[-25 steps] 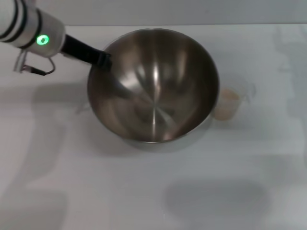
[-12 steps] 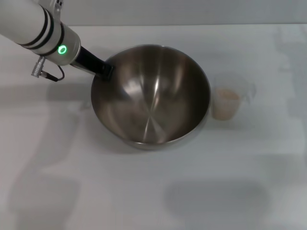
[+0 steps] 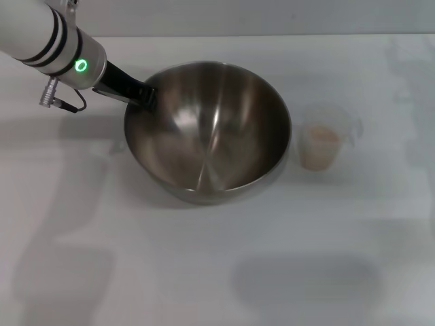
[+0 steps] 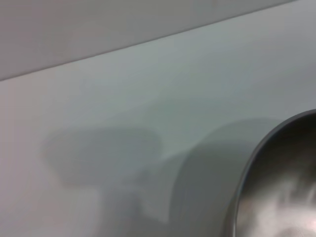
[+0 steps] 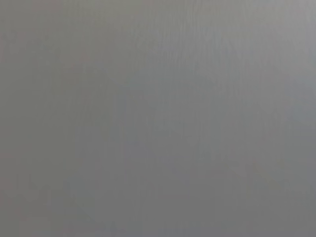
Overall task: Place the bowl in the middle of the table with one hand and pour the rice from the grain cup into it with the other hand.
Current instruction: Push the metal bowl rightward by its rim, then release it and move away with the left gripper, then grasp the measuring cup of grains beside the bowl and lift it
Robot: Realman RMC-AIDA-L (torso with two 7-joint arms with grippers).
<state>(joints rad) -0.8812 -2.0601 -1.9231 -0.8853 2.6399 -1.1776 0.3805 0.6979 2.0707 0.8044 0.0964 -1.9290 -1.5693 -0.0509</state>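
The steel bowl (image 3: 207,132) sits near the middle of the white table (image 3: 204,272), tilted a little. My left gripper (image 3: 144,96) comes in from the upper left and is starting to open at the bowl's left rim. The bowl's rim also shows in the left wrist view (image 4: 276,187). The clear grain cup (image 3: 319,144) stands upright just right of the bowl, apart from it, with pale rice (image 3: 321,138) inside. My right gripper is out of view; its wrist view shows only a plain grey surface.
The table's far edge (image 3: 272,35) meets a grey wall at the top. Shadows lie on the table at the left and lower middle.
The left arm has lowered and drawn the bowl slightly left, away from the cup. The cup, earlier partly behind the bowl's rim, now shows whole.
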